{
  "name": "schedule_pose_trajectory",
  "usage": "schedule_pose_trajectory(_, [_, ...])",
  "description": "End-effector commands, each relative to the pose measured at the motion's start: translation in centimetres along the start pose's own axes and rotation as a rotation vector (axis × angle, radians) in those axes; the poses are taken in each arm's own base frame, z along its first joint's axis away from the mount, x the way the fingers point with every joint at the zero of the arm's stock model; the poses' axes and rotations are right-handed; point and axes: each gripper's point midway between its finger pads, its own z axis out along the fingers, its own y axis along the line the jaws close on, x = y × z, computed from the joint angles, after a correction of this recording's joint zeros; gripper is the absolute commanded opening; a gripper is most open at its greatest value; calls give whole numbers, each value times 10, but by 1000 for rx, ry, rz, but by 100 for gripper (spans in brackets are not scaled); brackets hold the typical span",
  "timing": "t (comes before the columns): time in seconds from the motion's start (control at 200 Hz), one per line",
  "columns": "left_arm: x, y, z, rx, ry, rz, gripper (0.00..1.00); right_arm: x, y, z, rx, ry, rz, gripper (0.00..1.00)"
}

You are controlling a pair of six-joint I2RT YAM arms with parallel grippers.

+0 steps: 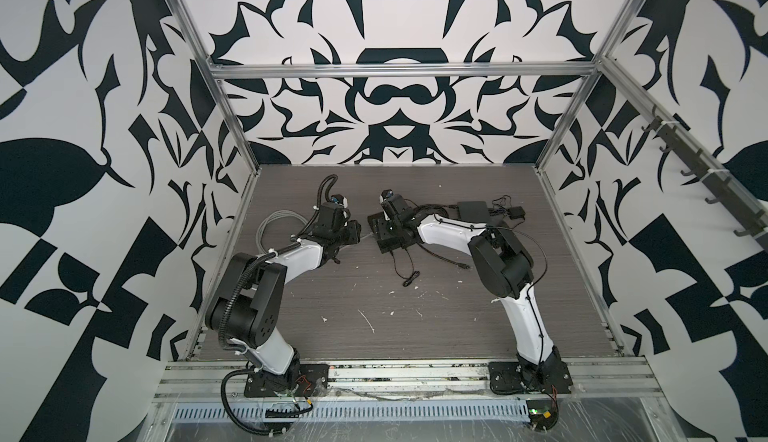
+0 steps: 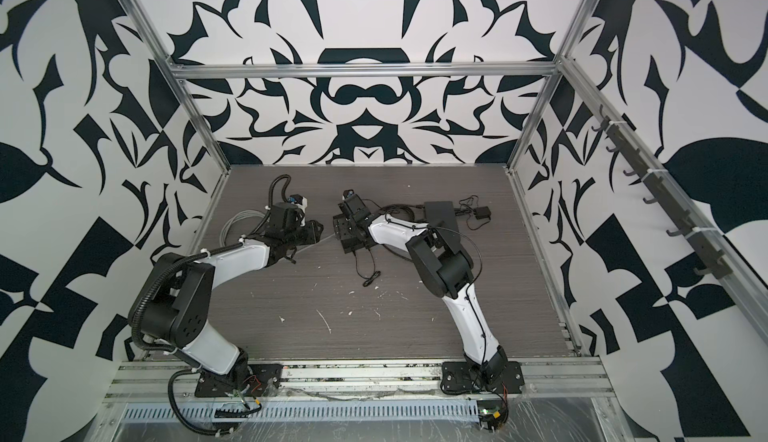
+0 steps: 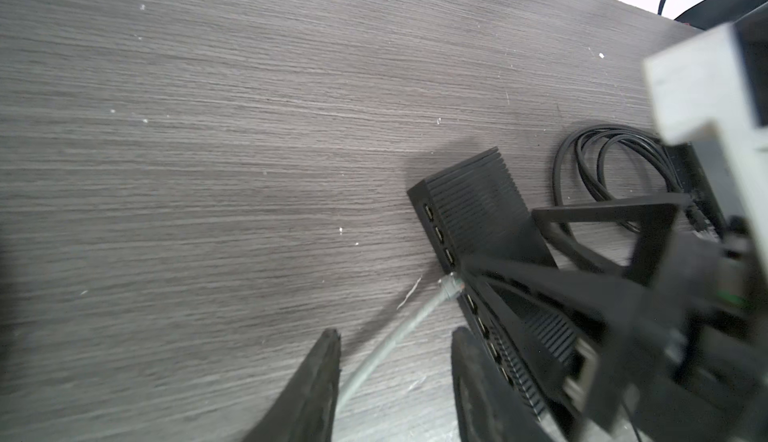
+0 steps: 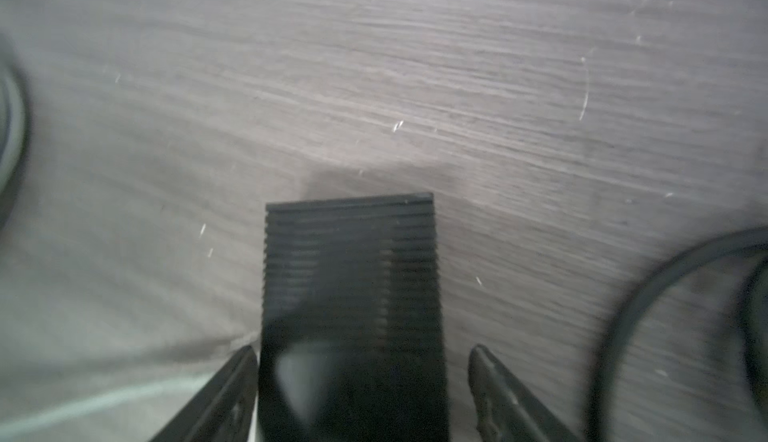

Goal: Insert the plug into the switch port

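Note:
The switch (image 3: 478,207) is a black ribbed box lying on the table, with a row of ports along one side. A grey cable (image 3: 386,348) ends in a plug (image 3: 451,286) that meets that port row; how deep it sits is hidden. My left gripper (image 3: 395,336) is open, and the cable runs loose between its fingers. My right gripper (image 4: 363,350) straddles the switch (image 4: 351,278) from above and is open, with a gap at one finger. In both top views the two grippers (image 1: 358,231) (image 1: 384,228) face each other across the switch (image 2: 349,234).
A coil of grey cable (image 1: 274,224) lies behind the left arm. A black box (image 1: 471,209), a small adapter (image 1: 517,213) and loose black leads (image 1: 405,269) sit around the right arm. A coiled black lead (image 3: 615,178) lies beside the switch.

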Motion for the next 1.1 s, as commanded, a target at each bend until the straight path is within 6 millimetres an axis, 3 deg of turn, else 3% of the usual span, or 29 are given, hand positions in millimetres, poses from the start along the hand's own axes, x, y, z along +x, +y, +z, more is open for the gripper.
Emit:
schedule_pose_trajectory(0.0, [-5, -5, -1, 17, -9, -20, 47, 2, -10, -23, -19, 68, -101, 84])
schedule_pose_trajectory(0.15, [-4, -5, 0, 19, -7, -27, 47, 20, -25, -24, -38, 144, -69, 84])
schedule_pose_trajectory(0.33, [-5, -6, 0, 25, -11, -34, 46, 51, -20, -29, -116, 258, -59, 82])
schedule_pose_trajectory(0.595, [-4, -4, -3, 19, -18, -33, 46, 98, -28, -72, -127, 303, 22, 80])
schedule_pose_trajectory(0.735, [-5, -7, 0, 33, -17, -43, 46, 120, -21, -85, -185, 322, 91, 78])
schedule_pose_trajectory(1.095, [-3, -7, 6, 38, -13, -64, 46, 147, 27, -117, -396, 349, 165, 76])
